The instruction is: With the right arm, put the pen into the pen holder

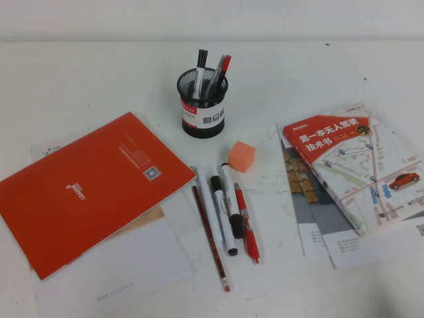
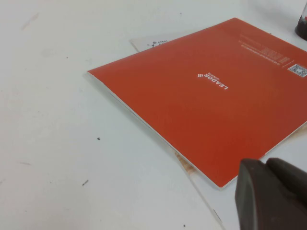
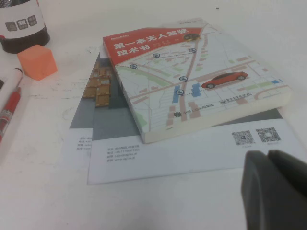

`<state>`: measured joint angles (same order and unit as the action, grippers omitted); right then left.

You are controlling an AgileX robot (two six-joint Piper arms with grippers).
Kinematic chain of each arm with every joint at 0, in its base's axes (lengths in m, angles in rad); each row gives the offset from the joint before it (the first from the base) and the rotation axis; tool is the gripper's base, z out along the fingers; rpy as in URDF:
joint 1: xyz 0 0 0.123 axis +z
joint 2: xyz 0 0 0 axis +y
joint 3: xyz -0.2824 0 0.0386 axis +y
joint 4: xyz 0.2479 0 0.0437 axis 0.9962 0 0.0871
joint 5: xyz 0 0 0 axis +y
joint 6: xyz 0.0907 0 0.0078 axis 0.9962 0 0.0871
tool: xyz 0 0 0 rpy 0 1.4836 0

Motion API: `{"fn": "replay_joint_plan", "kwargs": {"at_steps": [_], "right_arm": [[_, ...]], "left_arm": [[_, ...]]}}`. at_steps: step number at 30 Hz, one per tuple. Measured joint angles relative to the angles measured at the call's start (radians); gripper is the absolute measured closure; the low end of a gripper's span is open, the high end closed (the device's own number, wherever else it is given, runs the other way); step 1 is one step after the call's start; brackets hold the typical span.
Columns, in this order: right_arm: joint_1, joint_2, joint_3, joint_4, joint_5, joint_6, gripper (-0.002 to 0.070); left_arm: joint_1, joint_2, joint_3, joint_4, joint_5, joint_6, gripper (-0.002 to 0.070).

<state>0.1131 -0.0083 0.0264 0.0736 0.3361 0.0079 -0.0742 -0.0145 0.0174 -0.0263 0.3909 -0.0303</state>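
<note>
A black mesh pen holder (image 1: 203, 103) with several pens in it stands at the table's back middle. In front of it lie several pens side by side: a red pencil (image 1: 211, 238), a black marker (image 1: 224, 215), a white marker (image 1: 230, 199) and a red pen (image 1: 246, 222). Neither arm shows in the high view. My right gripper (image 3: 266, 160) is shut and empty, above the table in front of the map book (image 3: 192, 76). The holder (image 3: 21, 26) and the red pen (image 3: 9, 112) lie far from it. My left gripper (image 2: 265, 167) is shut and empty by the orange booklet's (image 2: 211, 96) corner.
An orange cube (image 1: 242, 156) sits between the holder and the pens. The orange booklet (image 1: 86, 185) lies on white sheets at the left. The map book (image 1: 358, 162) lies on loose leaflets (image 1: 318, 225) at the right.
</note>
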Motion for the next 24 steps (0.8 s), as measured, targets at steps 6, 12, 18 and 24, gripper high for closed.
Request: {"fn": "replay_joint_plan", "kwargs": {"at_steps": [6,12,18,24], "right_arm": [[0.0,0.0,0.0,0.0,0.0,0.0,0.0695],[0.0,0.0,0.0,0.0,0.0,0.0,0.0695],[0.0,0.0,0.0,0.0,0.0,0.0,0.0695],[0.0,0.0,0.0,0.013,0.0,0.0,0.0695]], "left_arm": [[0.0,0.0,0.0,0.0,0.0,0.0,0.0678],[0.0,0.0,0.0,0.0,0.0,0.0,0.0678],[0.0,0.0,0.0,0.0,0.0,0.0,0.0678],[0.0,0.0,0.0,0.0,0.0,0.0,0.0678]]}}
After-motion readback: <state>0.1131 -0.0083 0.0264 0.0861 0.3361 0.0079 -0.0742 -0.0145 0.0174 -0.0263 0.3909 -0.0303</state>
